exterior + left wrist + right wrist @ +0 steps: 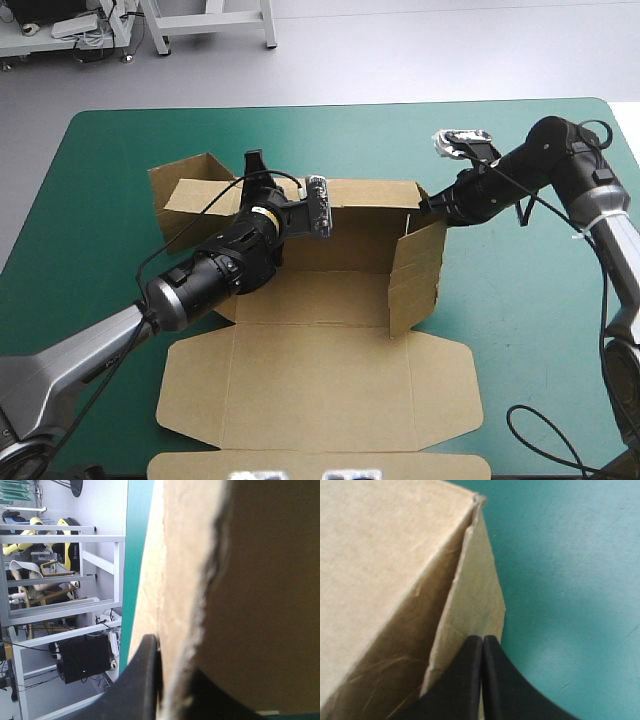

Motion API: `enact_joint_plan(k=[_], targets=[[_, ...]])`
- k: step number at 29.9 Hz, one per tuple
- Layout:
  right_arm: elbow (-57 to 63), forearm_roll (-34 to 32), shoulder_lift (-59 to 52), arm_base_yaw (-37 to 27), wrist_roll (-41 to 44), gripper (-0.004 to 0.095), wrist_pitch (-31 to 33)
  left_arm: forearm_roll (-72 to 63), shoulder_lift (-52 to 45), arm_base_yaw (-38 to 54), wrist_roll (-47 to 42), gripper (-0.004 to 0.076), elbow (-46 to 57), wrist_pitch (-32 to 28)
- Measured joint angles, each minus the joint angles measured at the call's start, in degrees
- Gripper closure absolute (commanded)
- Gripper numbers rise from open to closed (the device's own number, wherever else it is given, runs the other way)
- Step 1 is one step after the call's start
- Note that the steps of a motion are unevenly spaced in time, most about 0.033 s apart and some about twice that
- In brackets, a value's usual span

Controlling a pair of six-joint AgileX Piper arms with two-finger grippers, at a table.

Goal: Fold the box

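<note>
The brown box (330, 300) sat in the middle of the desk (520, 330), half built. Its back wall (370, 195) and right wall (418, 270) stood, its left flap (185, 185) splayed outward and its lid (320, 390) lay flat. We saw the left claw (252, 165) clamped on the back wall. The right claw (425, 205) was pressed together, seemingly empty, at the far right corner. No lettering showed.

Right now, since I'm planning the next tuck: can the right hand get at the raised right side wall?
Probably yes: the right hand is closed and empty beside the box at its far right corner, where that side wall starts; nothing stands between.
</note>
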Motion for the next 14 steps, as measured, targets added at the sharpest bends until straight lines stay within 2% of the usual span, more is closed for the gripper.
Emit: enact_joint_plan(k=[5,9,12,14], targets=[[6.47,2.11,-4.06,0.0,-3.27,0.0925,-5.42,-0.07,0.0,0.0,-0.32,0.0732,0.0,0.0],[16.31,3.63,-10.05,0.0,-9.13,0.0925,-14.09,-0.07,0.0,0.0,-0.51,0.0732,0.0,0.0],[25.2,7.83,-15.24,0.0,-16.5,0.0925,-21.52,-0.07,0.0,0.0,-0.51,0.0732,0.0,0.05],[31.56,13.38,-18.08,0.0,-23.21,0.0925,-26.5,-0.07,0.0,0.0,-0.56,0.0733,0.0,0.05]])
